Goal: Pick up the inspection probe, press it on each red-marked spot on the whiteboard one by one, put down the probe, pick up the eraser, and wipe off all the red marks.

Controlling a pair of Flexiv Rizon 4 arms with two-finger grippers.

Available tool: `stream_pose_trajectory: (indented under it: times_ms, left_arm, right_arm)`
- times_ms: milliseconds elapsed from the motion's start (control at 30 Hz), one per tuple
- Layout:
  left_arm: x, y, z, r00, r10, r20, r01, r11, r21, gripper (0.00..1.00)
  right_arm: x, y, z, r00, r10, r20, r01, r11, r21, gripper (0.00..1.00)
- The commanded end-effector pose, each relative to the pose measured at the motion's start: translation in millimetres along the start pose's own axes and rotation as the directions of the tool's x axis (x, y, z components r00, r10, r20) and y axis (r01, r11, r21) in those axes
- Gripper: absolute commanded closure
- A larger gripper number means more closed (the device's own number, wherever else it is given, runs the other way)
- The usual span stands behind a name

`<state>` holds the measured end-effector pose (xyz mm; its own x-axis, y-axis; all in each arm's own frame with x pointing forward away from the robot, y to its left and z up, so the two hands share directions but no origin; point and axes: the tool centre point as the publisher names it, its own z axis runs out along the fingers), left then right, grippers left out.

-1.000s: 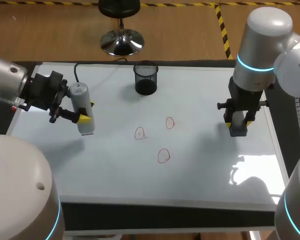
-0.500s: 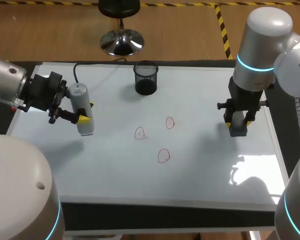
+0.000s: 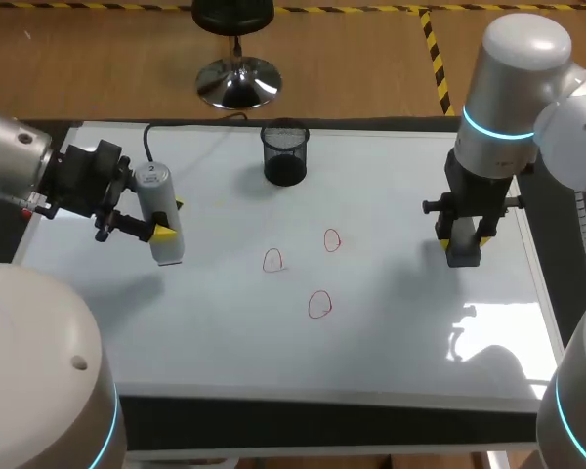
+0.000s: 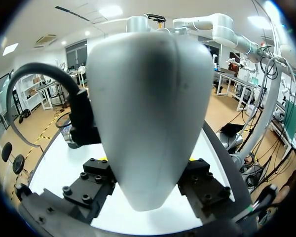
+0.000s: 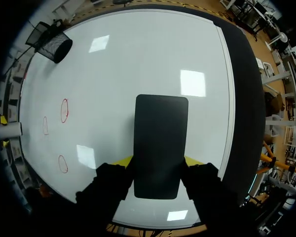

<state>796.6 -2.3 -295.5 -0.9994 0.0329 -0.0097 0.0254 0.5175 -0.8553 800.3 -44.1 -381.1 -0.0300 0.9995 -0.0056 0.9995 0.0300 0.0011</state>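
Observation:
My left gripper (image 3: pixel 168 220) is shut on the inspection probe (image 3: pixel 159 212), a grey-white cylinder with a black cable, held above the left part of the whiteboard (image 3: pixel 391 332). In the left wrist view the probe (image 4: pixel 153 113) fills the space between the fingers of that gripper (image 4: pixel 148 165). My right gripper (image 3: pixel 464 244) is shut on the dark eraser (image 3: pixel 465 256), held over the board's right side. From the right wrist the eraser (image 5: pixel 160 145) sits in the gripper (image 5: pixel 158 162), between its yellow tips. Three red marks (image 3: pixel 272 261) (image 3: pixel 332 239) (image 3: pixel 319 305) lie mid-board, between both grippers.
A black mesh cup (image 3: pixel 285 153) stands at the back of the board, also seen from the right wrist as the mesh cup (image 5: pixel 54 47). The red marks (image 5: pixel 64 109) lie well to the side of the eraser. The probe's cable trails toward the back left edge.
The left gripper with the probe has not moved. The right arm with the eraser is almost still.

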Motion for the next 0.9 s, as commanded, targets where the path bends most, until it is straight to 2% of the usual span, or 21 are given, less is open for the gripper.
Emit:
stream_pose_trajectory:
  times_ms: [33,367,900]
  left_arm:
    - [0.7,-1.1,-1,1.0,0.002,0.002,-0.002,1.0,0.0,1.0]
    - [0.7,-1.1,-1,1.0,0.002,0.002,-0.002,1.0,0.0,1.0]
    - [0.7,-1.1,-1,1.0,0.002,0.002,-0.002,1.0,0.0,1.0]
  right_arm:
    - [10,-13,0,1.0,0.001,0.002,-0.001,1.0,-0.022,1.0]
    - [50,-41,-5,0.999,-0.008,-0.038,0.007,0.999,-0.038,1.0]
    - [124,-40,-15,0.993,-0.07,-0.096,0.066,0.997,-0.048,1.0]
